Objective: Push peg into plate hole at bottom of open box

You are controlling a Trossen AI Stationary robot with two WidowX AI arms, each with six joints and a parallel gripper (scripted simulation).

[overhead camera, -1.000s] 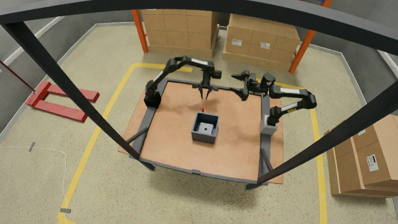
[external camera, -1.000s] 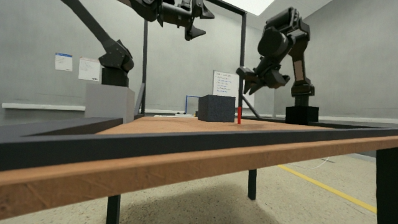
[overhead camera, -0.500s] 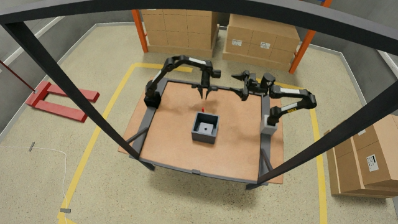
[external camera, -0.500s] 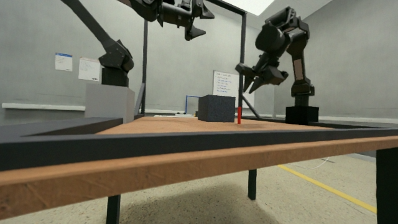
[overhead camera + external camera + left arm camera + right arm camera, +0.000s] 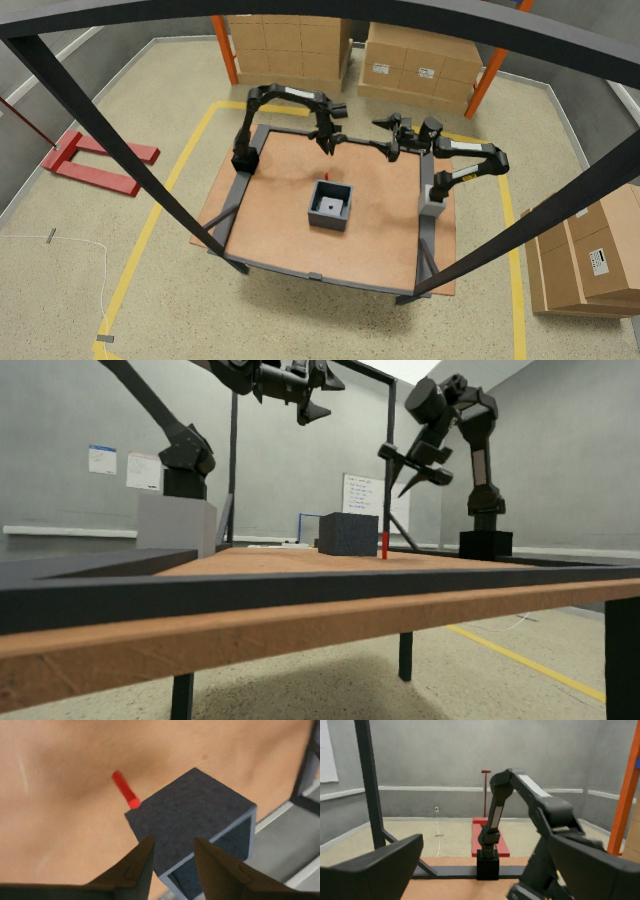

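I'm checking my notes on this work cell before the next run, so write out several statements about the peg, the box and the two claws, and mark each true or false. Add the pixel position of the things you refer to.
1. The red peg [image 5: 326,176] [image 5: 385,545] [image 5: 126,790] stands upright on the table. True.
2. The peg is already in the hole in the plate [image 5: 325,212]. False: it is outside the box [image 5: 327,220] [image 5: 348,534] [image 5: 189,814], and the hole has nothing in it.
3. The left claw [image 5: 328,150] [image 5: 395,494] [image 5: 174,842] is shut on the peg. False: its fingers stand apart with nothing between them.
4. The right claw [image 5: 381,133] [image 5: 336,399] [image 5: 486,840] is open. True.
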